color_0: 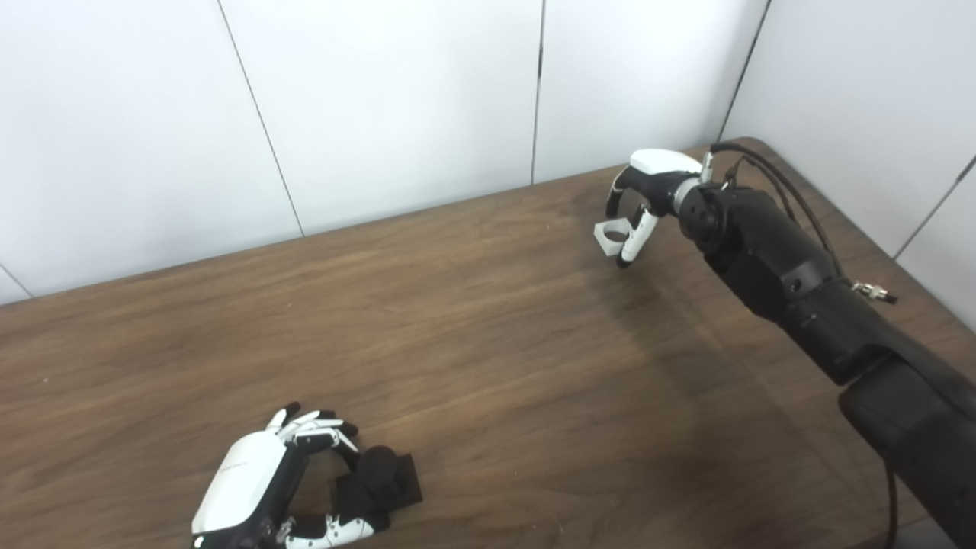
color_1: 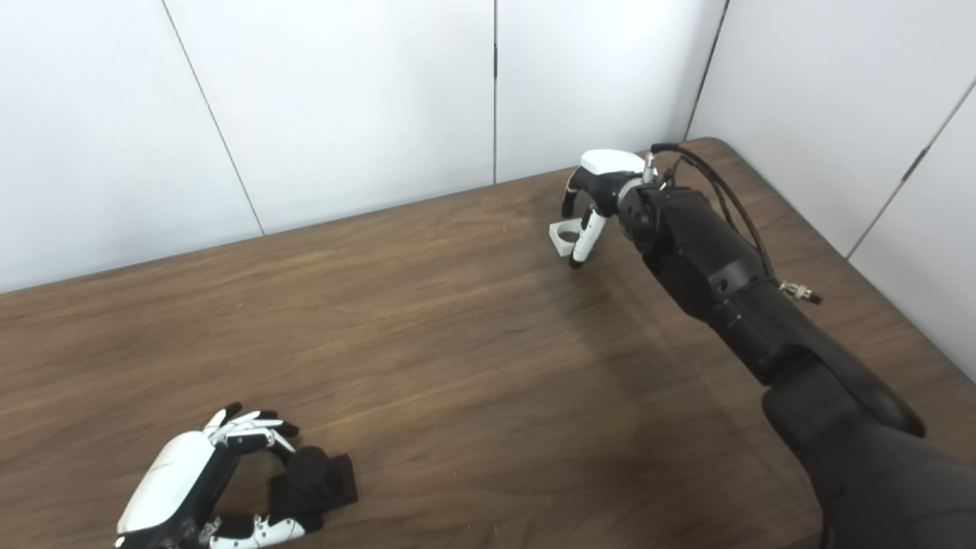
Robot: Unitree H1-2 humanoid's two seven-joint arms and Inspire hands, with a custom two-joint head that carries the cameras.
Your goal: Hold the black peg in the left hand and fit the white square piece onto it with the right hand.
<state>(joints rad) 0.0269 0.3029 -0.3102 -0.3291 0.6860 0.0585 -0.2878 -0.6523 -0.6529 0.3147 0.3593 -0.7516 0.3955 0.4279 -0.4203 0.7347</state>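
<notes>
No text, label, brand, number or sign can be read anywhere in either view

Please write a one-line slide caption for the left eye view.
Left hand curls around the black peg near the table's front; right hand reaches the white square piece at the far corner.

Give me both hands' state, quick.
Left hand: closed around the black peg on the table.
Right hand: open around the white square piece.

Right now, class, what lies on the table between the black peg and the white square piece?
Nothing: between the black peg and the white square piece lies only bare wooden table, as both eye views show.
</notes>
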